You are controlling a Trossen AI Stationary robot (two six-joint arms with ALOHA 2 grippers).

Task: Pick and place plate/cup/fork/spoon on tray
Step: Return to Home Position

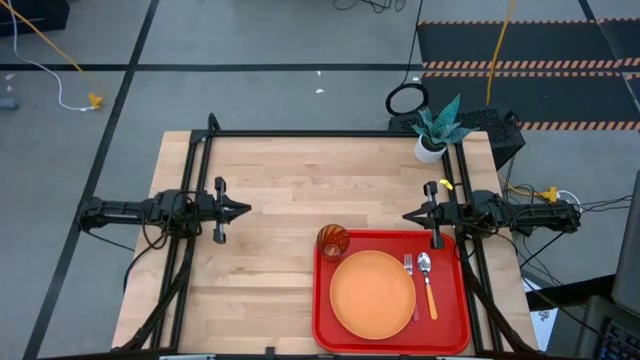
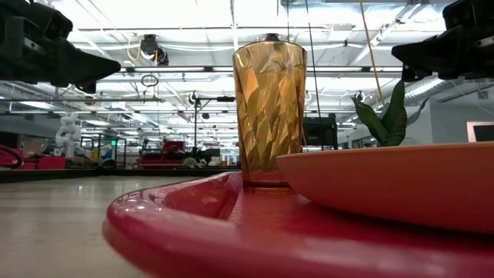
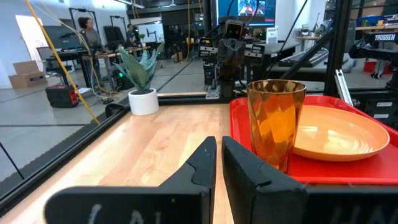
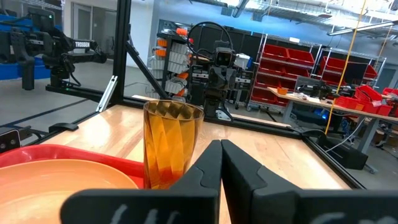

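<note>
1. Left gripper [image 1: 243, 210]: fingers closed, empty, over bare table [image 1: 270, 180], well left of the tray [image 1: 322, 300]. Hold it level.
2. Cup [image 1: 333, 240], plate [image 1: 372, 293], fork [image 1: 409, 285] and spoon [image 1: 428, 285] lie on the tray.
3. Right gripper [image 1: 408, 214]: closed, empty, near the tray's far rim. Keep it to the right of the cup.

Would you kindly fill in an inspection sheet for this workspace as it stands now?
Surface: pale wooden table with a black frame along its edges.
Job's things: large red rectangular plastic tray holds the round orange plate, the upright amber tumbler cup at its corner nearest the left arm, and the pink-handled fork beside the orange-handled spoon.
Clutter: white pot with green plant at the table corner by the right arm.
Grippers: left gripper and right gripper shut, empty, above the table, pointing inward.
Cables: yellow cable on the floor; loose cables beside the right arm.
Surroundings: grey floor, black striped-edge mat, a person far off.
</note>
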